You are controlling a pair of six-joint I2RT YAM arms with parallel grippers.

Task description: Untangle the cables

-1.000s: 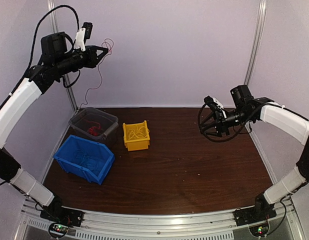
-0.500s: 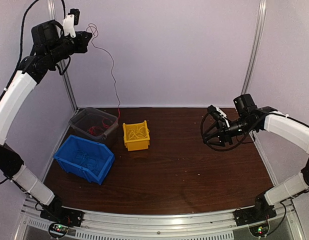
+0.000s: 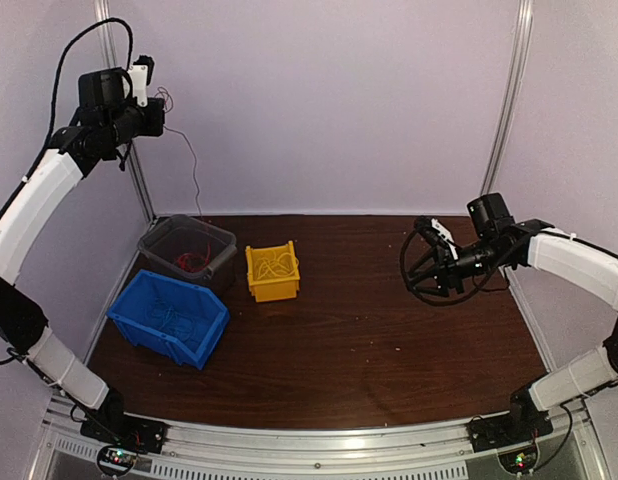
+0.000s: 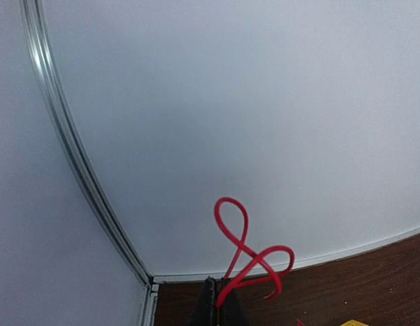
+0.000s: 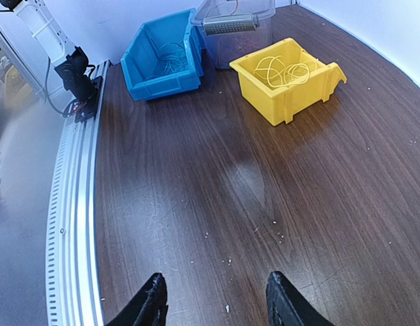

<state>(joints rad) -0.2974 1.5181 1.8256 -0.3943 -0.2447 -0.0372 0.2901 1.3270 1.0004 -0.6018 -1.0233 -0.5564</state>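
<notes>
As my left gripper [image 4: 218, 302] clamps the red cable [image 4: 232, 227] high at far left, its tail could snag the grey bin [image 3: 217, 268]; right gripper [image 5: 215, 278] gapes empty.

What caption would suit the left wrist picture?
Left gripper pinches a looped red cable, held up before the pale wall.

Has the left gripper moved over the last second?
Yes. The left gripper, shut on a red cable, has shifted left, toward the corner post.
</notes>
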